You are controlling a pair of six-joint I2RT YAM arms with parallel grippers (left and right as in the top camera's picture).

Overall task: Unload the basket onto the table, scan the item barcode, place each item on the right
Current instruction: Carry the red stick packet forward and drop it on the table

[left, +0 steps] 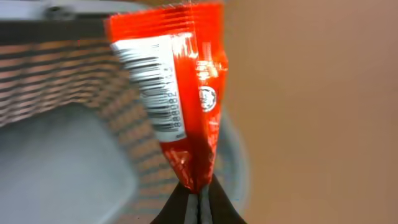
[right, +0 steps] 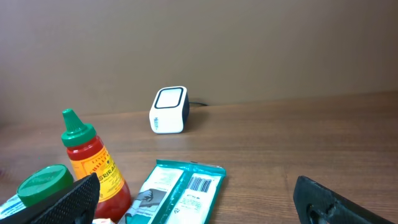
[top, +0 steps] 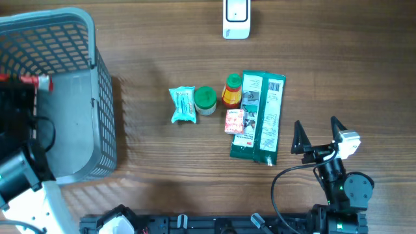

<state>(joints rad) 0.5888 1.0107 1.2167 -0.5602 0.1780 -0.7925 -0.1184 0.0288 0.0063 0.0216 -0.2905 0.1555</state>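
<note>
Closest up, in the left wrist view, the left end effector (left: pixel 199 202) is shut tight on the bottom seam of a red packet (left: pixel 180 99). Its white barcode label (left: pixel 152 87) faces the lens, and the grey basket (left: pixel 56 68) is blurred behind.

From overhead, that packet hangs above the basket at the far left of the table (top: pixel 162 175), well apart from the white scanner (top: pixel 236 19) at the top edge. The right end effector (top: pixel 316 133) rests with its jaws wide apart and holds nothing, near the long green pack (top: pixel 260 117).

The right wrist view looks past a sauce bottle (right: pixel 93 165) to the scanner's window. To my eye, the carry wants the label turned square to that window. It should be held steady, since the packet looks limp.
</note>
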